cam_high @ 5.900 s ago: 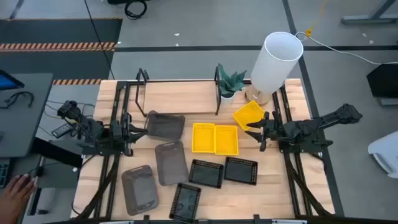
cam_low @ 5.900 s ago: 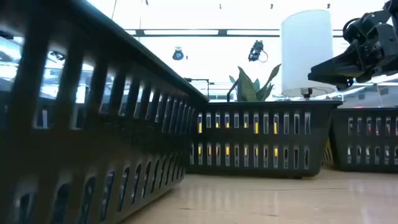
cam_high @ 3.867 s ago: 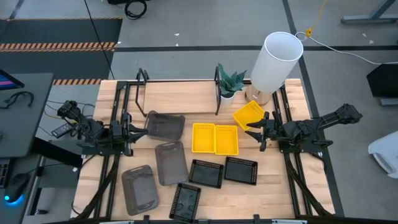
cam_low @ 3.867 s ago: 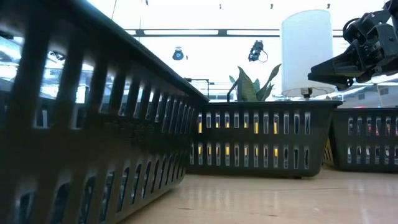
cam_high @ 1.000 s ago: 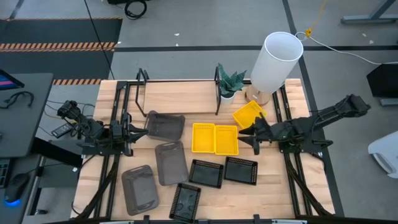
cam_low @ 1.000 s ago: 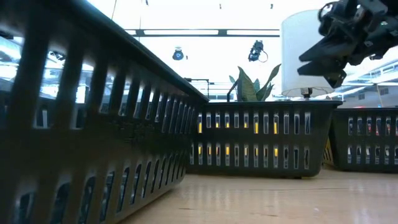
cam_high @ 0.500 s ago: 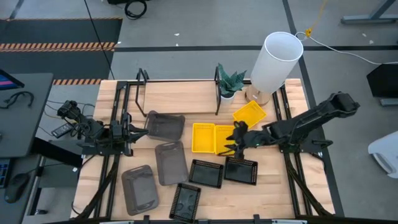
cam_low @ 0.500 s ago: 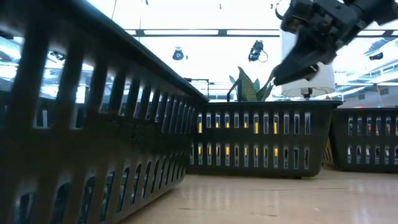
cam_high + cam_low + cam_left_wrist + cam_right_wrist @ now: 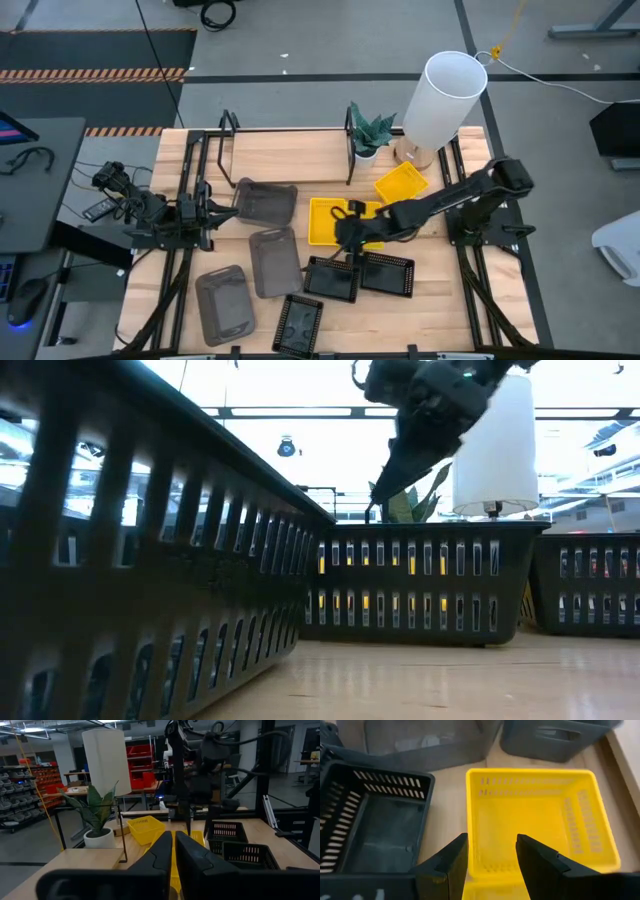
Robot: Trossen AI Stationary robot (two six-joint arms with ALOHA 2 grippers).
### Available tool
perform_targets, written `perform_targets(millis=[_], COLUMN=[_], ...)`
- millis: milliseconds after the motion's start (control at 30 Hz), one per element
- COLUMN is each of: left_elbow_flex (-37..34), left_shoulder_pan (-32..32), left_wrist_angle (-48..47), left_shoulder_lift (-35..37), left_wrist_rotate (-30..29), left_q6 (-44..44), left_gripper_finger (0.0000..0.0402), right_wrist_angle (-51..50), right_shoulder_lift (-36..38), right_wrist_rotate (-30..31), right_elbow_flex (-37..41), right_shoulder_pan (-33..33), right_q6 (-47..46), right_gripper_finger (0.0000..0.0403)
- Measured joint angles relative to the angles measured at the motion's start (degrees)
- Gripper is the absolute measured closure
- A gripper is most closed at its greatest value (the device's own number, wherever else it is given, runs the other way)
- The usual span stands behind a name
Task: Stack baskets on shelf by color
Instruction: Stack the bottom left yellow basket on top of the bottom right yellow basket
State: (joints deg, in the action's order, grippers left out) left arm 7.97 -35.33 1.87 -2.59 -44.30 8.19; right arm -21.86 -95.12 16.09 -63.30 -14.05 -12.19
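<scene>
Two yellow baskets (image 9: 327,220) (image 9: 366,226) lie side by side on their bottoms mid-table; a third yellow one (image 9: 400,183) sits tilted by the lamp. Black baskets (image 9: 332,279) (image 9: 387,273) (image 9: 298,322) and grey baskets (image 9: 265,203) (image 9: 274,262) (image 9: 222,303) lie nearer and to the left. The shelf (image 9: 290,155) runs along the far edge. My right gripper (image 9: 345,232) (image 9: 490,855) hangs open above the left yellow basket (image 9: 535,820), fingers pointing down toward its right wall and touching nothing. My left gripper (image 9: 207,210) (image 9: 173,855) waits shut at the table's left.
A tall white lamp (image 9: 445,95) and a small potted plant (image 9: 368,135) stand at the far right beside the shelf's upright loop (image 9: 352,130). The black basket (image 9: 370,820) lies close beside the yellow one on its near side. Bare wood shows at the table's near right (image 9: 450,310).
My right arm has reached out from the table's right side toward the left, passing the tilted yellow basket and coming over the two flat yellow ones, with its gripper tipping downward. The baskets have not moved.
</scene>
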Motion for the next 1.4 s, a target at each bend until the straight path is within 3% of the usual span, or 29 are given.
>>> perform_targets(millis=[433, 1000, 1400], left_elbow_flex=[0.0, 0.0, 0.0], left_shoulder_pan=[0.0, 0.0, 0.0], left_wrist_angle=[0.0, 0.0, -0.3], left_shoulder_lift=[0.0, 0.0, -0.8], left_wrist_rotate=[0.0, 0.0, 0.6], left_q6=[0.0, 0.0, 0.0], left_gripper_finger=[0.0376, 0.0372, 0.0368], right_wrist_angle=[-4.3, -2.8, -0.8], right_shoulder_lift=[-11.9, -16.4, -19.1], right_wrist_rotate=[-4.8, -3.3, -4.2], right_elbow_flex=[-11.8, -11.8, -11.6], right_shoulder_pan=[1.1, 2.5, 3.9], right_q6=[3.4, 4.5, 4.7], right_gripper_finger=[0.0231, 0.0233, 0.0308])
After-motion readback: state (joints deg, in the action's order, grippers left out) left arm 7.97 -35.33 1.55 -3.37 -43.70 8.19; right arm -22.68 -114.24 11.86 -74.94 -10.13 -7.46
